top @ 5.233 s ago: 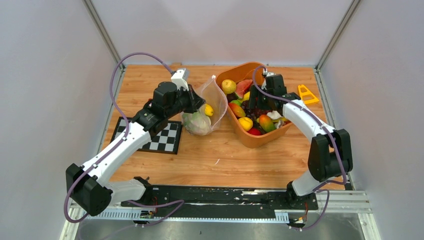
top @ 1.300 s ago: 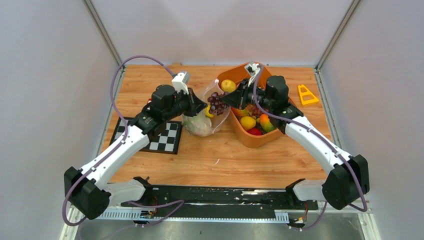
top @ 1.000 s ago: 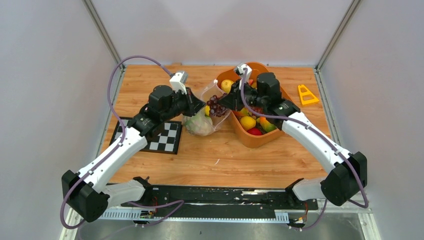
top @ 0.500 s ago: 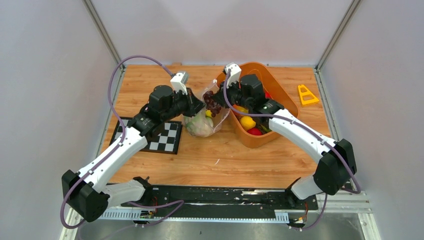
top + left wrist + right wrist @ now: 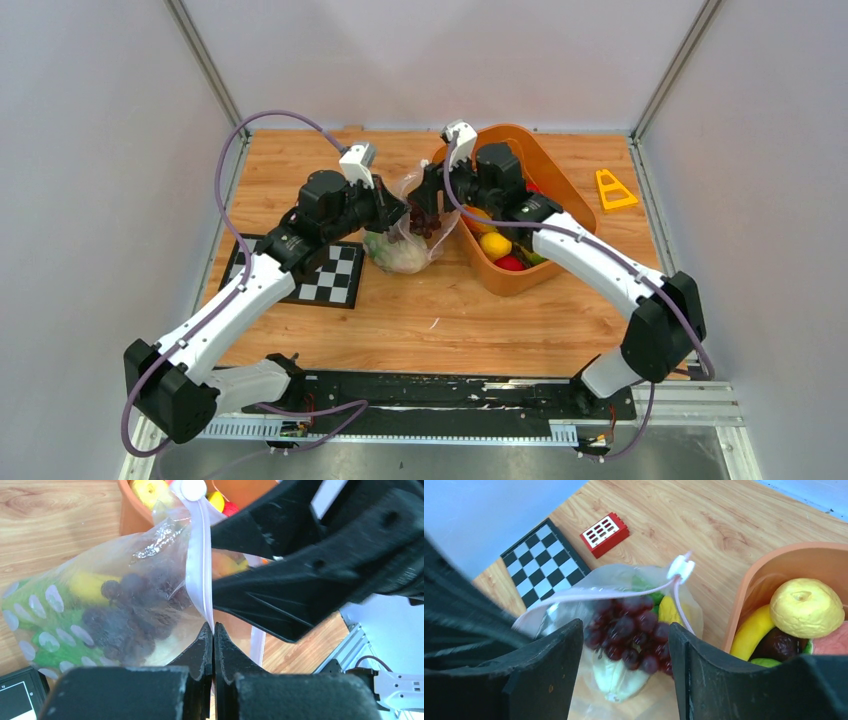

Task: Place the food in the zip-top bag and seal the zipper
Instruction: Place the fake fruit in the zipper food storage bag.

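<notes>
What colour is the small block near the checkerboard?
The small block is red with white squares; clearest in the right wrist view.

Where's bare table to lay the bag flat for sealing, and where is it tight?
Widest bare wood: the table's near strip, between the checkerboard, bag and basket and the near edge. Smaller patch: far-left corner. Crowded: centre, where bag and basket sit close. Only a thin gap between basket and yellow triangle.

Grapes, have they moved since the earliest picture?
Yes. The grapes went left, out of the basket and into the bag, nearer the checkerboard.
</notes>
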Action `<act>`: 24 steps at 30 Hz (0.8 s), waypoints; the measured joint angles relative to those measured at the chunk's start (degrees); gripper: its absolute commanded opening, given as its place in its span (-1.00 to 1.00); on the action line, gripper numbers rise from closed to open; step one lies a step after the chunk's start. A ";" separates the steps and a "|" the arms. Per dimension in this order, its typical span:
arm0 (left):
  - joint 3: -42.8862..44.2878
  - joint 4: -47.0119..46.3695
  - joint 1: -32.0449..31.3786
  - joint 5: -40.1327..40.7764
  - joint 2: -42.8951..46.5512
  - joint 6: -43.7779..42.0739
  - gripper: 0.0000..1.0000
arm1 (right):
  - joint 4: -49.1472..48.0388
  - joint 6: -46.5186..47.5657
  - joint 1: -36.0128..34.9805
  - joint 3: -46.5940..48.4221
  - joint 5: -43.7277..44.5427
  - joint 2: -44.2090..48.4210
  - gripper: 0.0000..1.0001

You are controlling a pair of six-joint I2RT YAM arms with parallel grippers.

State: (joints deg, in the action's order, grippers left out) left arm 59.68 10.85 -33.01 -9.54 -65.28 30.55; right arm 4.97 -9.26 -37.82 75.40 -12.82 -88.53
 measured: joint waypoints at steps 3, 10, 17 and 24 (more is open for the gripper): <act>0.00 -0.02 0.00 0.00 -0.33 0.00 -1.00 | 0.66 0.24 0.02 -2.40 -1.40 3.96 0.28; 0.00 -0.04 0.00 0.17 -0.50 0.00 -1.00 | 0.26 0.74 0.13 -5.09 -2.89 13.62 0.06; 0.00 -0.04 0.00 0.20 -0.57 0.04 -1.00 | -0.57 1.05 0.15 -8.57 -0.70 18.27 -0.07; 0.00 -0.02 0.00 0.00 -1.09 0.09 -1.00 | -0.98 0.87 0.76 -13.94 12.13 22.21 0.36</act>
State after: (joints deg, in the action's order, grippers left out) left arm 59.68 10.83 -33.01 -9.54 -66.37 30.63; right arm 3.99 -8.38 -37.06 61.45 -0.69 -66.32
